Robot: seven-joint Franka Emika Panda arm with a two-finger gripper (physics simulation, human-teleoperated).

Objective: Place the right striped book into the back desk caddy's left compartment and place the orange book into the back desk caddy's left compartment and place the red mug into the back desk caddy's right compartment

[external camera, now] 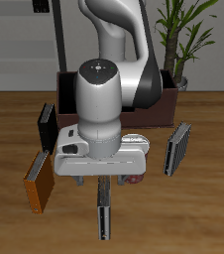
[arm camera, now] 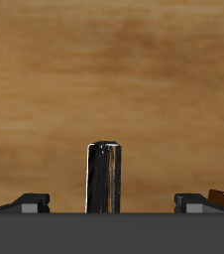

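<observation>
The right striped book (external camera: 105, 218) stands upright near the table's front edge, dull dark grey and black. My gripper (external camera: 105, 187) hangs straight above it, open. In the wrist view the book's top (arm camera: 105, 179) lies centred between my two fingertips (arm camera: 30, 202), which stand wide apart and clear of it. The orange book (external camera: 38, 184) stands beside my hand and shows at the wrist view's edge (arm camera: 223, 196). The red mug (external camera: 135, 181) is mostly hidden under my hand. The back desk caddy (external camera: 169, 99) stands behind my arm, its compartments partly hidden.
A plain black book (external camera: 47, 126) stands near the caddy's end. A brighter striped book (external camera: 176, 149) stands at the other side of my arm. A potted plant (external camera: 183, 40) stands behind the caddy.
</observation>
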